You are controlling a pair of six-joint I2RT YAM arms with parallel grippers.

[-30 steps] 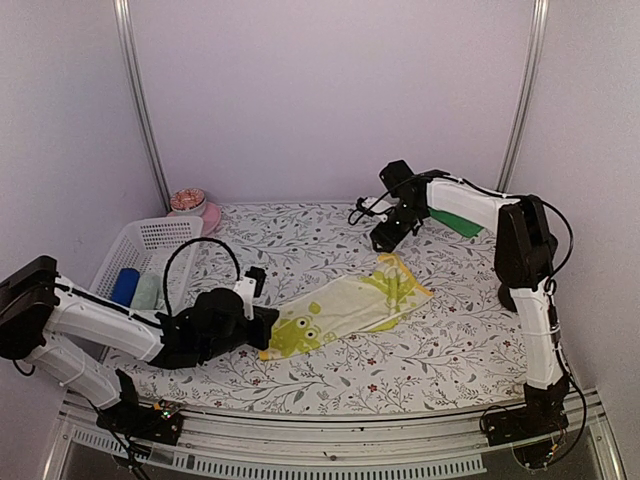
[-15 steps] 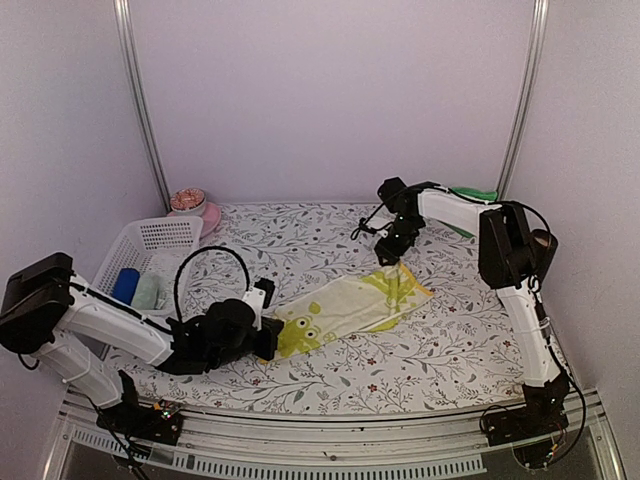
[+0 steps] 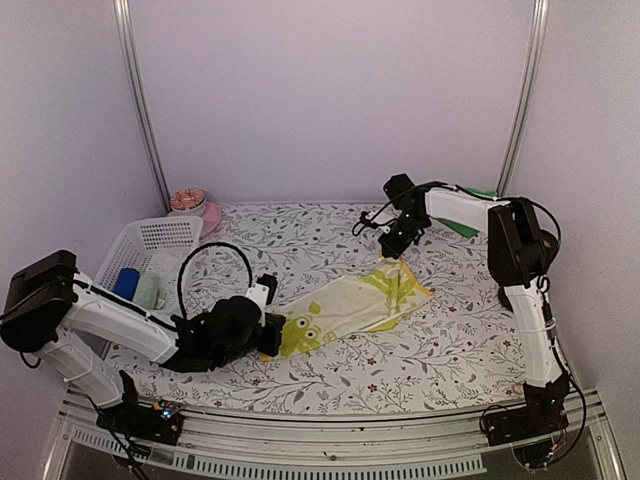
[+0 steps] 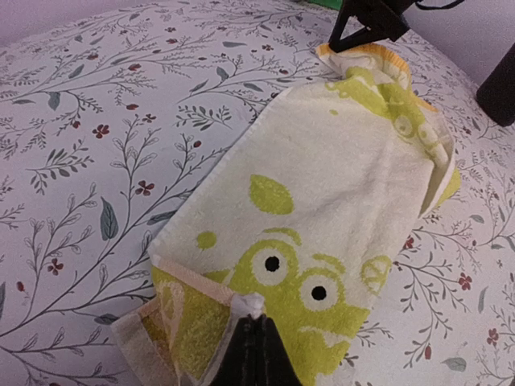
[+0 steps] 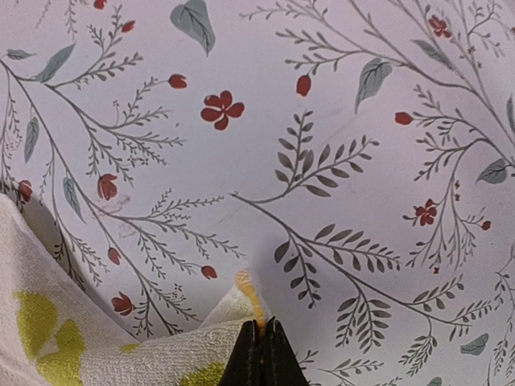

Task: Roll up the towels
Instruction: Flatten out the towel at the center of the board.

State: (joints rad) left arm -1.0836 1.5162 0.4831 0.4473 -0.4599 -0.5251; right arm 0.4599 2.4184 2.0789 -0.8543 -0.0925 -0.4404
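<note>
At the left wall stands the white basket point(image 3: 150, 240). The left claw point(image 3: 272, 336) hangs a little above the table, its fingers pressed together on the near, folded-over end of the yellow towel point(image 3: 350, 303). The towel stretches flat and slantwise across the flowered tablecloth point(image 3: 300, 240) toward the back right. There the right claw point(image 3: 391, 249) pinches its far, orange-edged corner. The green towel point(image 3: 460, 227) lies beyond that claw, near the back right corner.

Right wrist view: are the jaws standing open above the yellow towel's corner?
No, the right gripper has its jaws pinched shut on the orange-edged corner of the yellow towel.
</note>
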